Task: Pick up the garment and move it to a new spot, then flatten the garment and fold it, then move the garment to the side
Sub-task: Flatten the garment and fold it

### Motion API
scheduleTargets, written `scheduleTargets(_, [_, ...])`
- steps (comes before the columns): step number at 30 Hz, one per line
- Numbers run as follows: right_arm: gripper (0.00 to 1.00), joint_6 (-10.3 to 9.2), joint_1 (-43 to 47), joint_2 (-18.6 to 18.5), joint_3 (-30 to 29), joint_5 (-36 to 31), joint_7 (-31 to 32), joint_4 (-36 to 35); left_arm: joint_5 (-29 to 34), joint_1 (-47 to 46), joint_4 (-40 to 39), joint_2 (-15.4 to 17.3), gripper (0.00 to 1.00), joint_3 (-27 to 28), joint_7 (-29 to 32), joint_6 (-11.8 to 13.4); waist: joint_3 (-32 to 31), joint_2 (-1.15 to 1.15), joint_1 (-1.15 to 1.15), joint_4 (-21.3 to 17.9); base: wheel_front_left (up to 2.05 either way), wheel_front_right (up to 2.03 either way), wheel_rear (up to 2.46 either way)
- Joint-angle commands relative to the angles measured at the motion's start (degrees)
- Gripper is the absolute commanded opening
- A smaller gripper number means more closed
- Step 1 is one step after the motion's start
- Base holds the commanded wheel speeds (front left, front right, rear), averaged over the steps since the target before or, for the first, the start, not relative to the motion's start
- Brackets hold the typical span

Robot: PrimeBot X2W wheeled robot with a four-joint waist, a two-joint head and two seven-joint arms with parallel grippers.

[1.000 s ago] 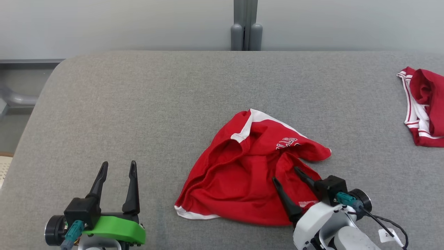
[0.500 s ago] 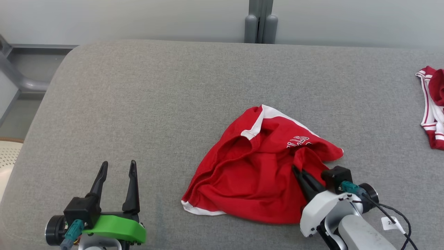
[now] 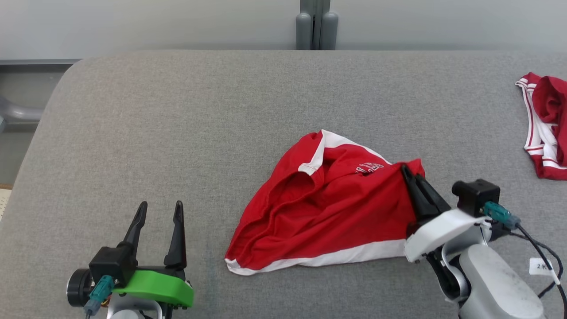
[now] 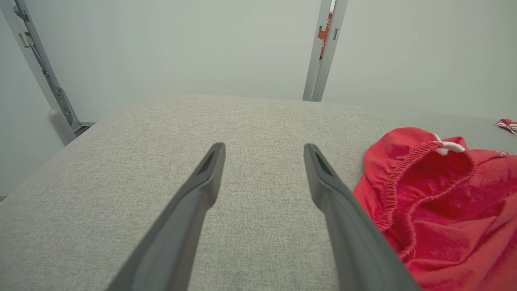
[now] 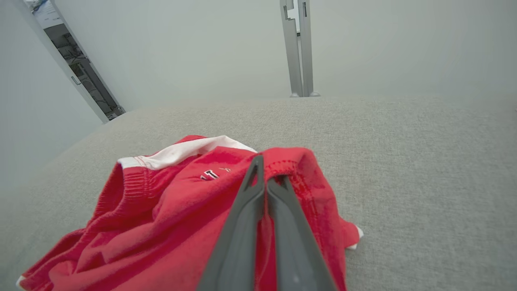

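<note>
The garment (image 3: 319, 212), red shorts with white trim, lies crumpled in the middle of the grey table (image 3: 199, 115). My right gripper (image 3: 409, 174) is shut on the garment's right edge and holds that part lifted a little; in the right wrist view the fingertips (image 5: 261, 171) pinch a red hem of the garment (image 5: 169, 218). At the lower left my left gripper (image 3: 160, 212) stands open with nothing between its fingers, to the left of the shorts. The left wrist view shows the left gripper (image 4: 262, 151) over bare cloth, the garment's elastic waistband (image 4: 428, 190) at its right.
A second red and white garment (image 3: 542, 126) lies at the table's right edge. Behind the table runs a pale wall with a grey post (image 3: 315, 26). The table's rounded left edge (image 3: 42, 119) drops off toward the floor.
My right gripper shut on the garment's right part and moved up and to the right, pulling the cloth with it so a white hem now shows along the front. The head camera shifted.
</note>
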Motion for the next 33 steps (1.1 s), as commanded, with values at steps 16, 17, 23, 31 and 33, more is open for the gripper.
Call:
scheduleTargets(16, [1.0, -0.01, -11.7, -0.2, 1.7, 1.4, -0.6, 15.4, -1.4, -0.8, 1.1, 0.0, 1.0, -1.2, -0.2, 0.9, 0.4, 0.0, 0.0, 1.8, 0.0, 0.0, 0.0])
scheduleTargets(17, [1.0, -0.01, -11.2, -0.3, 1.8, 1.3, -0.8, 15.4, -1.4, -0.6, 1.2, 0.0, 1.0, -1.2, -0.2, 0.9, 0.1, 0.0, 0.0, 1.5, 0.0, 0.0, 0.0])
scheduleTargets(23, [1.0, -0.01, -6.1, -2.0, 0.6, 1.5, -2.0, 11.3, -0.3, 0.3, 1.3, 0.0, 1.0, -0.4, -0.2, 0.7, -1.6, 0.0, 0.0, -1.1, 0.0, 0.0, 0.0])
scheduleTargets(31, [1.0, -0.01, 3.3, -3.4, -5.5, -0.8, -2.0, -0.4, 0.6, 1.3, 0.9, 0.0, 1.0, 1.0, -0.2, 0.3, -3.0, 0.0, 0.0, -4.2, 0.0, 0.0, 0.0])
scheduleTargets(33, [1.0, -0.01, 5.6, -3.1, -7.2, -1.4, -2.0, -3.7, 0.7, 1.5, 0.9, 0.0, 1.0, 1.1, -0.2, 0.2, -3.4, 0.0, 0.0, -4.6, 0.0, 0.0, 0.0])
